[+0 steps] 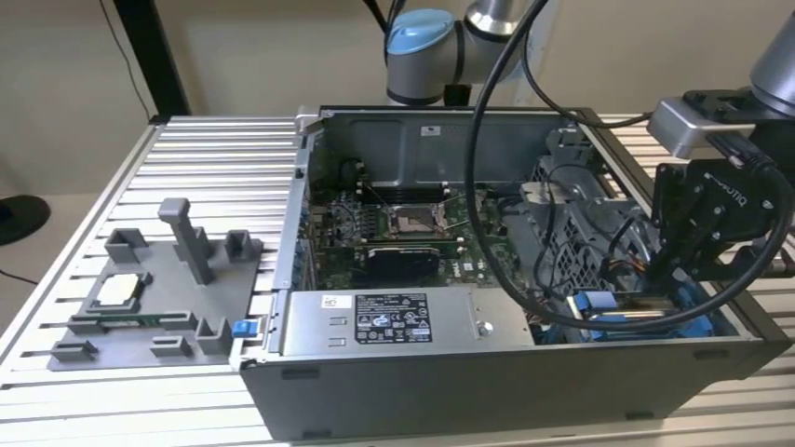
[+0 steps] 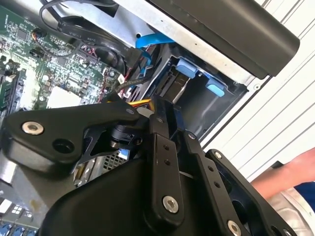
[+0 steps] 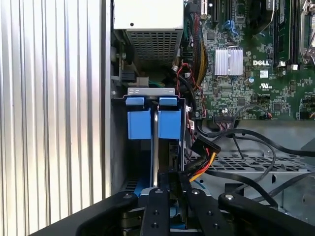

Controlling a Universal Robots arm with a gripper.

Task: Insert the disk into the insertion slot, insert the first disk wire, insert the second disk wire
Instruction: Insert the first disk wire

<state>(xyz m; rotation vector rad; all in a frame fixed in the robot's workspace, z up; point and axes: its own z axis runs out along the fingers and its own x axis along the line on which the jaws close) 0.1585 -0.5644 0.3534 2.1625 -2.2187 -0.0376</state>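
disk — down in the insertion slot, at 4 o'clock of the open computer case, exterior view | gripper just above the disk, at its 1 o'clock — grip state cannot be told | power supply box at the disk's 9 o'clock | ribbed table beneath the case

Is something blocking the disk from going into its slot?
Nothing visible does. The disk, right at the gripper, looks already down between the insertion slot's walls. A bundle of wires lies beside the slot, not across it.
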